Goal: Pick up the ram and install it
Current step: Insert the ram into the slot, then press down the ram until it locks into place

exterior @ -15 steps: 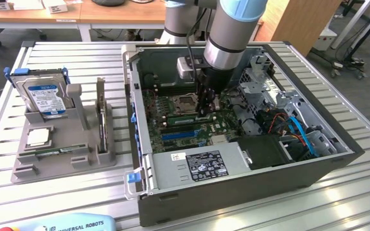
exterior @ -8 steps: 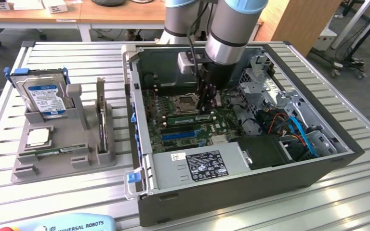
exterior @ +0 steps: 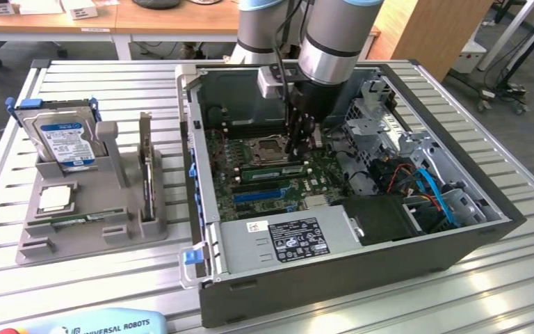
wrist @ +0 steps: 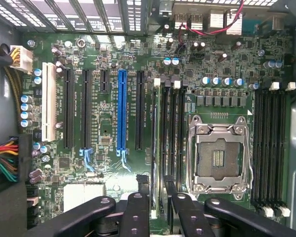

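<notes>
The gripper, whose hold you cannot tell, stands over the ram, on edge just beneath its tip on the motherboard; treat the stick as light, stiff and fragile, gripping its bare long edges.

The bench is a metal top of long parallel slats with grooves between them. Three things rest straight on it: a grey moulded stand toward the exterior view's left, an open computer case just beside it, taking the middle and right, and a pale blue handset at the near edge — in front of the stand, apart from it.
</notes>
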### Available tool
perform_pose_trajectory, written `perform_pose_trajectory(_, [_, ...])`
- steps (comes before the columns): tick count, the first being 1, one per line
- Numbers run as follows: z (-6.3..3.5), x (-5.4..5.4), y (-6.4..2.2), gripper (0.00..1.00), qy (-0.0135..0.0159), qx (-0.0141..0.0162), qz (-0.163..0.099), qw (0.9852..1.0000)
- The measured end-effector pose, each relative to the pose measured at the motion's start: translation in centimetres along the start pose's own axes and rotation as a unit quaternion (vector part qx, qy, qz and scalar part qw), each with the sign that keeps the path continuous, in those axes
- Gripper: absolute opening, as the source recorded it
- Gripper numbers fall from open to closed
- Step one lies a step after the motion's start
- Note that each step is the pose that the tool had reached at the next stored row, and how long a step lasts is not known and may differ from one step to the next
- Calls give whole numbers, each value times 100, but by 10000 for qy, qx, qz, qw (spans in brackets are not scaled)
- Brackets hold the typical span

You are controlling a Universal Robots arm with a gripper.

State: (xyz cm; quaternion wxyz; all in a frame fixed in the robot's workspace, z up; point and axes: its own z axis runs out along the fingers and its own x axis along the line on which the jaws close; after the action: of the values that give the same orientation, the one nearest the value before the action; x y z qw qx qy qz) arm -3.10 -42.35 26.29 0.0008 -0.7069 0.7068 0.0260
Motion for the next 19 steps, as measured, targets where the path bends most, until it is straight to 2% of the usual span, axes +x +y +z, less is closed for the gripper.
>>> perform_pose_trajectory(13, [-1,0,0,25,1,0,0,10000])
perform_pose_trajectory(14, [-1,0,0,24,1,0,0,10000])
perform_pose_trajectory(15, [-1,0,0,17,1,0,0,10000])
perform_pose_trajectory(16, [-1,0,0,17,1,0,0,10000])
perform_pose_trajectory(17, [-1,0,0,11,1,0,0,10000])
perform_pose_trajectory(19, [-1,0,0,10,1,0,0,10000])
